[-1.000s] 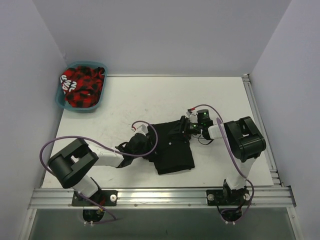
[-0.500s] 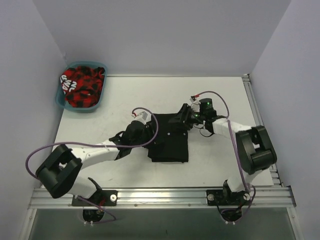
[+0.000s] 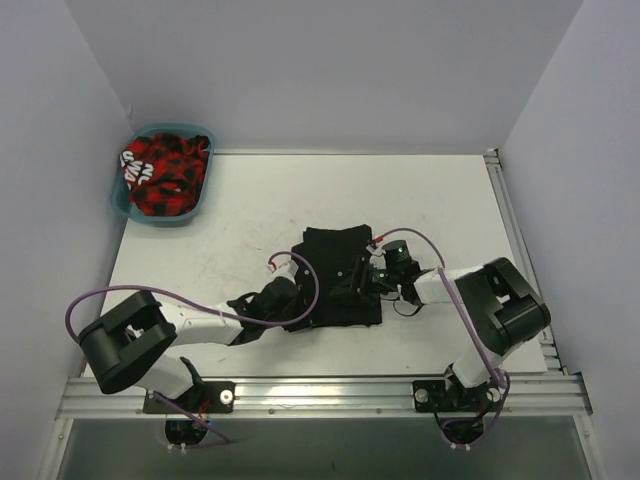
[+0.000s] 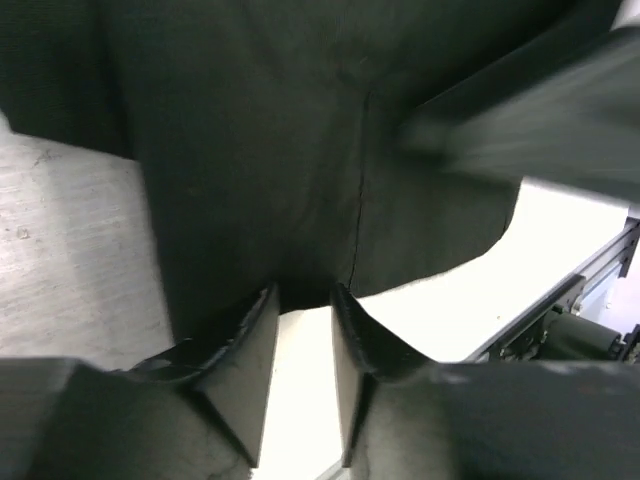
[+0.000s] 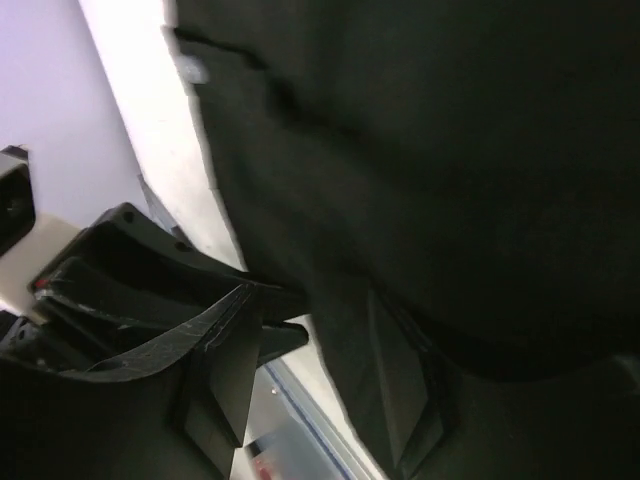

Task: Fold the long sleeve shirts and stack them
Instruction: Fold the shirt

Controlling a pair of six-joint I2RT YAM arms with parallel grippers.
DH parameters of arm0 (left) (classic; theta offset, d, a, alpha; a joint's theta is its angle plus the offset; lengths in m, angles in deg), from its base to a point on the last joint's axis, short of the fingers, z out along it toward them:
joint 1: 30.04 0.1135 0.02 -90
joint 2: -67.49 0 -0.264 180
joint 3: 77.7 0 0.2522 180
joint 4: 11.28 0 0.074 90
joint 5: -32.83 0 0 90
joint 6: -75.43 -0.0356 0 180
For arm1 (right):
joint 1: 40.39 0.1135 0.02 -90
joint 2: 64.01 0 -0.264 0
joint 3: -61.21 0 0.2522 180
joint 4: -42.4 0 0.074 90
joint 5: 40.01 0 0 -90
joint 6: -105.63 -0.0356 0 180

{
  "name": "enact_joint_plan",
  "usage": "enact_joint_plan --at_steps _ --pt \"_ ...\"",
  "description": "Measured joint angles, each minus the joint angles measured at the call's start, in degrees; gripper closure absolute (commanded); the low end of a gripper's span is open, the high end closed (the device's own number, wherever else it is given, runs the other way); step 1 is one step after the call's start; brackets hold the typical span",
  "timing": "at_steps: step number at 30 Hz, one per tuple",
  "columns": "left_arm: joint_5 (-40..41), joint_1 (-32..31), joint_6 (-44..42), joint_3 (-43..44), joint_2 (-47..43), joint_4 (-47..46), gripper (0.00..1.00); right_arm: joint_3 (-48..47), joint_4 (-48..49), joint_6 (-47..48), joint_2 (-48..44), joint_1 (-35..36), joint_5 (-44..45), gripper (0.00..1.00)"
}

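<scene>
Basket (image 3: 160,219) overhead only, black shirt (image 4: 250,150) fills wrists

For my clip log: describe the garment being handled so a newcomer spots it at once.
On the white table, look mid-width, toward the near edge. There lies a plain black cloth shirt, folded into a rough rectangle. The only other cloth is red-and-black plaid, heaped in the teal plastic basket at the far left corner.

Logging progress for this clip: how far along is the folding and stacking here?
Done: the black shirt lies as a compact folded rectangle. In hand: the left gripper and right gripper are both at its edges. Remaining: red-and-black cloth sits in the teal basket; no stack yet.
</scene>
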Motion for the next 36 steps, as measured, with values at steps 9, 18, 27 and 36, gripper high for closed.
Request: enact_joint_plan --at_steps 9,18,27,36 --pt "1.75 -0.22 4.72 -2.67 0.22 -4.35 0.67 2.58 4.02 0.42 3.15 -3.72 -5.03 0.53" --pt "2.19 -0.37 4.87 -2.67 0.22 -4.33 0.68 1.42 -6.27 4.42 -9.31 -1.29 -3.69 0.52" --pt "2.75 -0.39 5.2 -2.75 0.09 -4.28 0.69 9.31 -1.49 4.13 -1.79 -5.99 -10.6 0.53" --pt "2.73 0.9 6.82 -3.93 -0.31 -5.2 0.72 10.88 3.98 4.83 2.51 -12.66 -20.09 0.54"
